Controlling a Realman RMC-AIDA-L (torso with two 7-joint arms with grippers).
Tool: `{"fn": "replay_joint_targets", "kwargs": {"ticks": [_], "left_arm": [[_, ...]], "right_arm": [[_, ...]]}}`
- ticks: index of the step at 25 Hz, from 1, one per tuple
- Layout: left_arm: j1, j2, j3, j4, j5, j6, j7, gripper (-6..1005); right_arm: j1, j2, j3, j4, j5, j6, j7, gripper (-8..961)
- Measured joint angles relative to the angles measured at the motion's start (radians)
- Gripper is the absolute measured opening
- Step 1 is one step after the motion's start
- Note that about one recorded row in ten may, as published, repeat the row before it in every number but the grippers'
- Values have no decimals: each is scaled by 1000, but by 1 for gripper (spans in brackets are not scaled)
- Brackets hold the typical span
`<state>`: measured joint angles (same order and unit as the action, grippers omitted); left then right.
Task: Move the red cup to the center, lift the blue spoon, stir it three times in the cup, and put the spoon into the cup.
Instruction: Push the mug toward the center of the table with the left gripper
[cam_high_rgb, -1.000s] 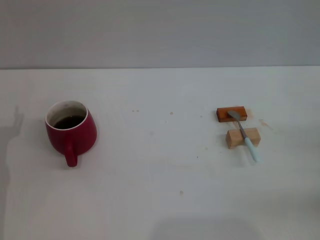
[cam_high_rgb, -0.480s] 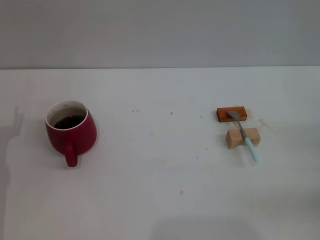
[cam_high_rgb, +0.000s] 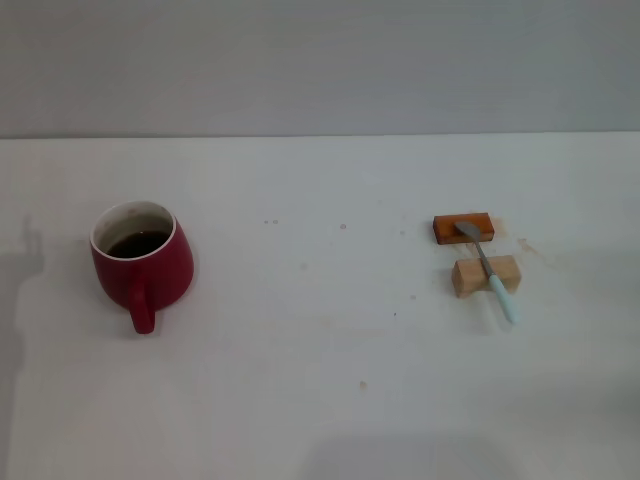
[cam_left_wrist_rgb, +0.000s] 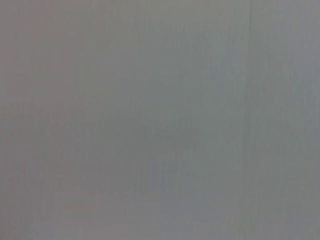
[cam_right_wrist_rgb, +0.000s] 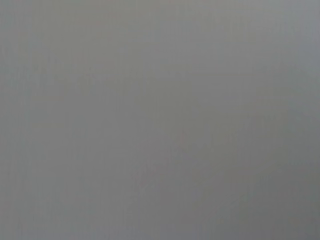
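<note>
Neither gripper shows in any view, so their state and exact places cannot be told. The red cup (cam_high_rgb: 142, 262) sits far left, handle toward the robot. Grasp it level so the liquid stays in. The blue spoon (cam_high_rgb: 487, 269) bridges two wooden blocks (cam_high_rgb: 485, 276) right. Since earlier, only a left-edge shadow shifts.
</note>
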<state>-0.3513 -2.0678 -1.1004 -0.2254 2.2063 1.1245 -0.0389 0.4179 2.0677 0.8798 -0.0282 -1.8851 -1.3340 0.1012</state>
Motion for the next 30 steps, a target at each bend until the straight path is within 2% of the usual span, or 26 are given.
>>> {"fn": "replay_joint_targets", "kwargs": {"ticks": [7,12,14,19,24,27,30], "left_arm": [[-6,1,-3,18,1,-25,22,421],[-8,2,3,29,1,-32,121,246],[-5,1,18,35,1,-32,220,179],[2,1,72,58,3,-32,359,103],[4,2,175,84,3,-39,509,27],[-5,2,242,85,3,-73,614,28],[-22,1,272,82,3,-110,679,29]], "right_arm": [[1,0,1,-2,0,-1,0,430],[1,0,3,-4,0,-1,0,432],[1,0,3,-4,0,-1,0,433],[4,-1,2,-5,0,-2,0,435],[4,-2,2,-6,1,-3,0,437],[2,-2,2,-6,1,-4,0,439],[1,-2,2,-6,1,-5,0,440]]}}
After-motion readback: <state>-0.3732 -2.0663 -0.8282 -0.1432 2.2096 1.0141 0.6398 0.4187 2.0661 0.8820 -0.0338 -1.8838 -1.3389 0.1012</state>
